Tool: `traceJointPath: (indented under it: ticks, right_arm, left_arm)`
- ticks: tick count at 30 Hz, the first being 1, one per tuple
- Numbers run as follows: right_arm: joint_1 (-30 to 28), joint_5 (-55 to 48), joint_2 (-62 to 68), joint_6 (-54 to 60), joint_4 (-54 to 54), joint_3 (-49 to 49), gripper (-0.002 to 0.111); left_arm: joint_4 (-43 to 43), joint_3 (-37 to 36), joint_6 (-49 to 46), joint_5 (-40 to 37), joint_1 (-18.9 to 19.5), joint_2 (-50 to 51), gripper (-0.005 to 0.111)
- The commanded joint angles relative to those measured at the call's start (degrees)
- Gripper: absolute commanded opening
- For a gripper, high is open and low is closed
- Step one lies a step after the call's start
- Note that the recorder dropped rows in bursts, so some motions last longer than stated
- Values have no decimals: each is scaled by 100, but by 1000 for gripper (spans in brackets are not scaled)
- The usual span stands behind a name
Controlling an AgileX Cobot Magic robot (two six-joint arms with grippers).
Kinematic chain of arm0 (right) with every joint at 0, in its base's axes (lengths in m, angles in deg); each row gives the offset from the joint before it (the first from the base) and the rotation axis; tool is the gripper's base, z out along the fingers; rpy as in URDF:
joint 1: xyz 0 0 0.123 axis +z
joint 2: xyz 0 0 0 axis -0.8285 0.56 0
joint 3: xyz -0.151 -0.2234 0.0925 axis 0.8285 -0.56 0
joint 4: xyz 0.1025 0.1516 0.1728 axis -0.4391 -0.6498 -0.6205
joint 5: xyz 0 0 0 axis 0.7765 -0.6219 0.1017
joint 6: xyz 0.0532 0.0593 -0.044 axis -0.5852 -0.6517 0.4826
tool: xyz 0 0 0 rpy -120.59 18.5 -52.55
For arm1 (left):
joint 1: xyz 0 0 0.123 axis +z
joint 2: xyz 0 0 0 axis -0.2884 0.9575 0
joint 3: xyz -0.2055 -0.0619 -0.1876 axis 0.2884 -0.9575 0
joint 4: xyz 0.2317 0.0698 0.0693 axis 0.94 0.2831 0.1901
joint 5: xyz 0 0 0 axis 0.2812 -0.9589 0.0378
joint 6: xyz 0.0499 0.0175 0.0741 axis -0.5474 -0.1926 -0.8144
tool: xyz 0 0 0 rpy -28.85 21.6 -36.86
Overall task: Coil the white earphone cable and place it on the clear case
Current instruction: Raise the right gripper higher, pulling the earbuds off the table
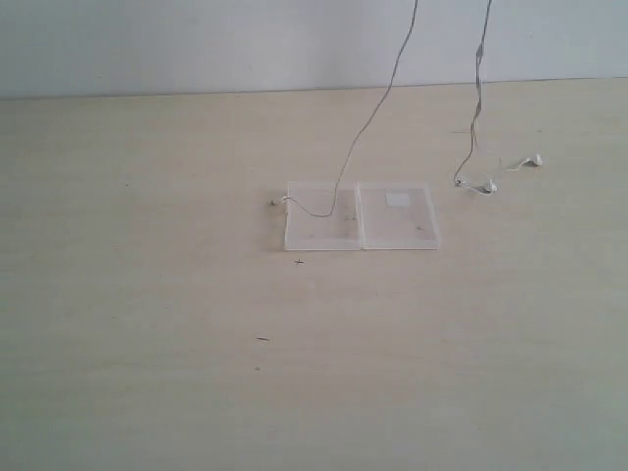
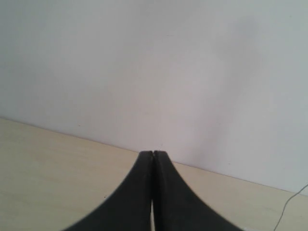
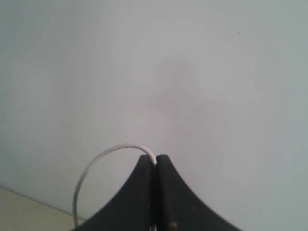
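At the right gripper (image 3: 155,159): fingers pressed together and pinching the white earphone cable (image 3: 120,146), a thin white arc curling out from the tips against the plain wall (image 3: 192,72). At the left gripper (image 2: 153,155): likewise pressed shut tip to tip; cannot tell whether anything sits between the black fingers, though a stretch of wire shows over the tabletop beyond them. From the exterior camera, only wire hanging down from beyond the top of the frame, in two places. From the left-hand drop: slanting down onto the left half of the clear case (image 1: 407,228), curving across that half and ending with the small plug (image 1: 275,203) just off the case's left edge, on the table (image 1: 147,343). From the right-hand drop: falling almost straight to the tabletop just right of the case, with one earbud (image 1: 491,186) lying near the case's right edge and the other earbud (image 1: 535,159) a little farther right and back. Case opened flat near the table's middle, both square halves side by side, small white label (image 1: 397,199) on the right half. In front of the case, on the pale wood, a few tiny dark specks (image 1: 299,261).
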Motion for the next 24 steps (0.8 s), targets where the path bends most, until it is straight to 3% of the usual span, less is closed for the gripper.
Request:
traceJointPath:
  ticks: [1,15,24]
  right_arm:
    - [-17,-295,-325,-16,55,-4,0]
    - [-17,-1400,-461,50,44,1081,0]
    - [-17,-1583,-777,352,0,651,0]
  left_arm:
    - [-1,14,30,32,12,-25,0]
    - [-1,14,30,32,12,-25,0]
    - [-1,14,30,32,12,-25,0]
